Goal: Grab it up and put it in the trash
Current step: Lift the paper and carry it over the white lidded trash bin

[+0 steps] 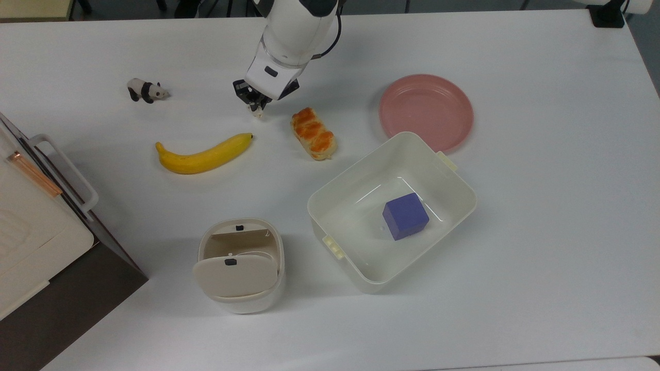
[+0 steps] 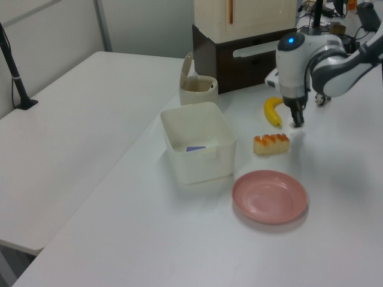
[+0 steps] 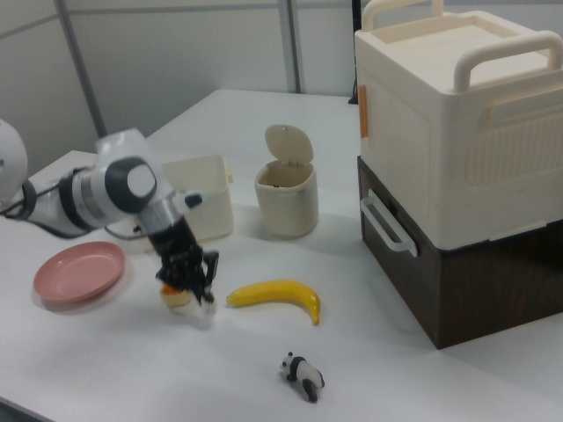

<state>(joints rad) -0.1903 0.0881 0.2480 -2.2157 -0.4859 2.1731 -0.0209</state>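
The black two-finger pincer (image 1: 255, 105) on the white robot arm (image 1: 291, 31) is pressed together on the tiny crumpled off-white paper ball (image 1: 256, 112), which shows as a pale scrap at the fingertips. In the right view the pincer (image 3: 195, 290) hangs a little above the white desk (image 1: 541, 216), so the ball looks lifted clear rather than resting.

The step in hand, as I judge it, is the carry to the small beige rounded plastic bin (image 1: 240, 265), which stands near the desk's front edge in the top view, well apart from the pincer. Its hinged flap lid (image 1: 234, 275) is swung open, leaving the mouth free on the side toward the arm.

To do this well, keep the pinch firm, since so little paper is caught. Raise the ball above the bin's rim before crossing. The path runs over the yellow banana (image 1: 203, 154) lying between pincer and bin, so travel high enough to clear it. Come in over the open mouth, not over the flap, and let go only when centred there. The large white rectangular tub (image 1: 454, 175) holding 1 purple cube (image 1: 406, 216) stands just beside the bin and should not be mistaken for it.
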